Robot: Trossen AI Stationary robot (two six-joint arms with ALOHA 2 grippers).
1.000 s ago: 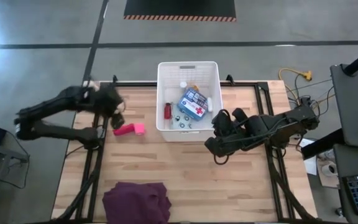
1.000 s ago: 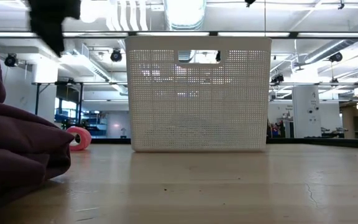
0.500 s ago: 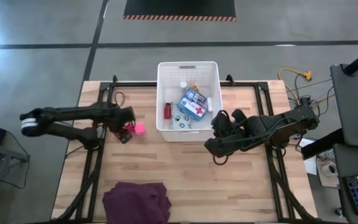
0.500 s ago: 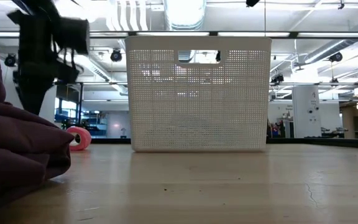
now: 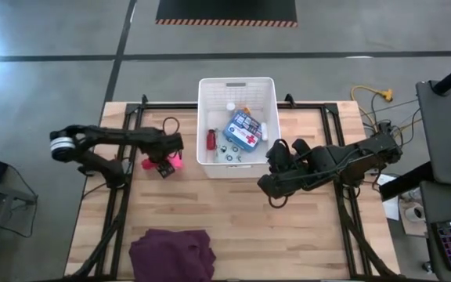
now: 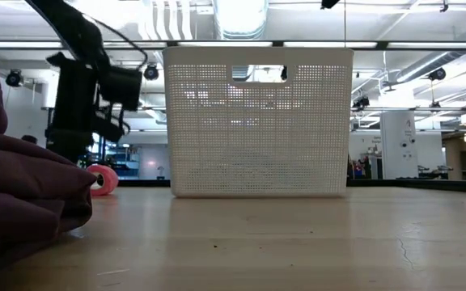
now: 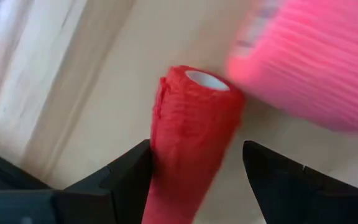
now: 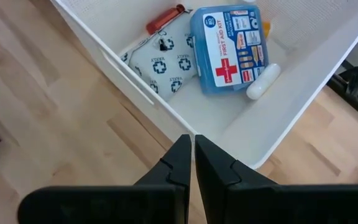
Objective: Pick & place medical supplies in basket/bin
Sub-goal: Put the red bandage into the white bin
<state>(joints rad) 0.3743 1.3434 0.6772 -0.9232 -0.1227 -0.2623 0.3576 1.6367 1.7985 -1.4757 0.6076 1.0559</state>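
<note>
The pink-red tube (image 7: 191, 137) lies on its side on the table left of the white basket (image 5: 237, 84), with the pink cube (image 7: 316, 62) just beyond it. My left gripper (image 5: 161, 166) is open and low over the tube, one finger on each side of it. In the low view this gripper (image 6: 75, 153) stands just above the tube (image 6: 102, 179). In the basket lie the blue first-aid pouch (image 8: 229, 50), the patterned pouch (image 8: 160, 62), the white vial (image 8: 263, 81) and the red bottle (image 5: 211, 139). My right gripper (image 8: 192, 155) is shut and hovers by the basket's near right corner. My left gripper straddles the pink-red tube from above, pointing down, with its fingers across the tube. One finger (image 7: 129, 177) stands right against the tube's side and the other (image 7: 272, 180) is apart from it. I cannot tell whether the near finger touches it.
A dark purple cloth (image 5: 171, 254) lies bunched at the table's near edge, left of centre, and fills the low view's left side (image 6: 23, 202). Bare wood lies between the cloth, the basket and my right arm (image 5: 327, 164).
My left gripper has come almost straight down over the pink-red tube, ending low with its fingers on either side of it. The tube and the cube have stayed in place. My right arm has kept still.
</note>
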